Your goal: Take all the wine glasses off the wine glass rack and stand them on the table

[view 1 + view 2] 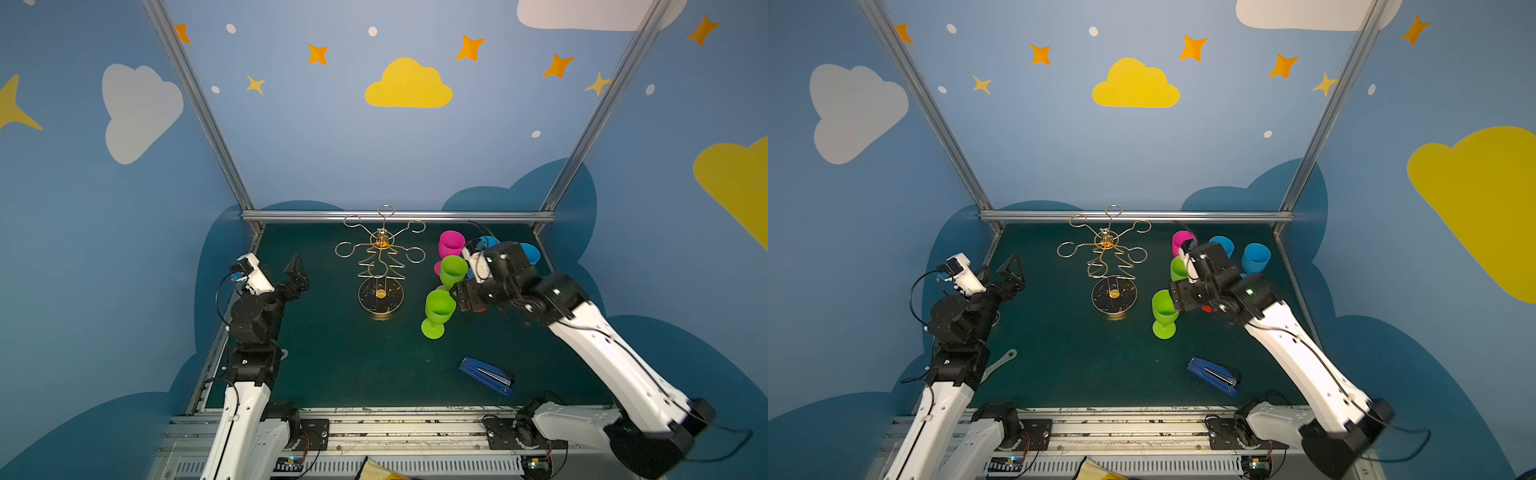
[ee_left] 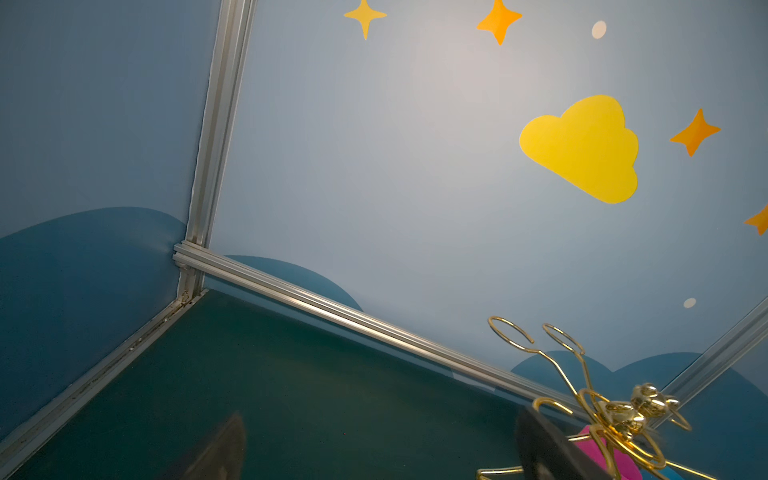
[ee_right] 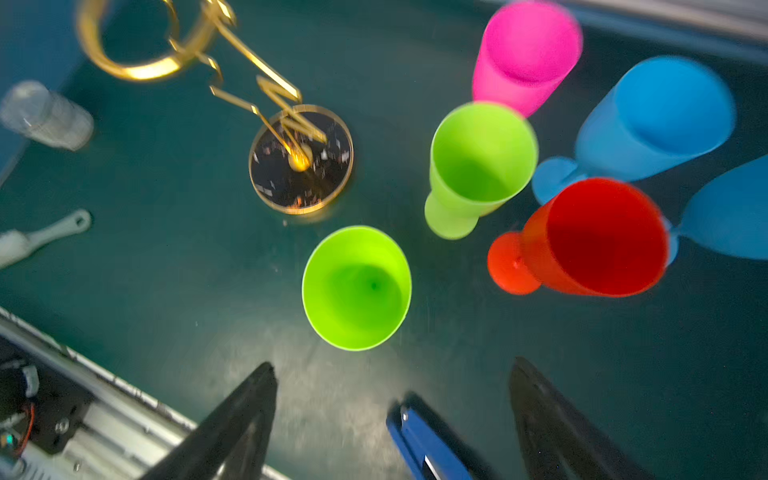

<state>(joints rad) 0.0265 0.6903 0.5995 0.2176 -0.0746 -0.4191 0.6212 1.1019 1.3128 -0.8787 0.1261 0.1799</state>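
The wine glass rack (image 1: 380,266) stands bare in both top views: none of its six gold loops carries a glass. So the lifting-off looks done, and the step in hand reads as the release and pull-away.

The right claw (image 3: 392,368) hangs to the right of the rack, its jaws wide apart with nothing between them. The near green wine glass (image 3: 357,291), closest to the rack's base, stands upright on the worktop (image 1: 332,353) just ahead of the fingertips and clear of them. I judge it to be the glass in question, though motion blur in the wrist view leaves that unsure. The next move calls for a clean retreat up and back without clipping that rim or its neighbours.

The left claw (image 1: 298,276) sits well to the left of the rack, jaws apart and empty.

Farther right of the rack stand a second green glass (image 3: 482,158), a pink glass (image 3: 528,50), a red glass (image 3: 598,237) and two blue glasses (image 3: 665,120). Every bowl whose inside shows is empty. A blue stapler (image 1: 486,376) lies in front of the rack, to its right
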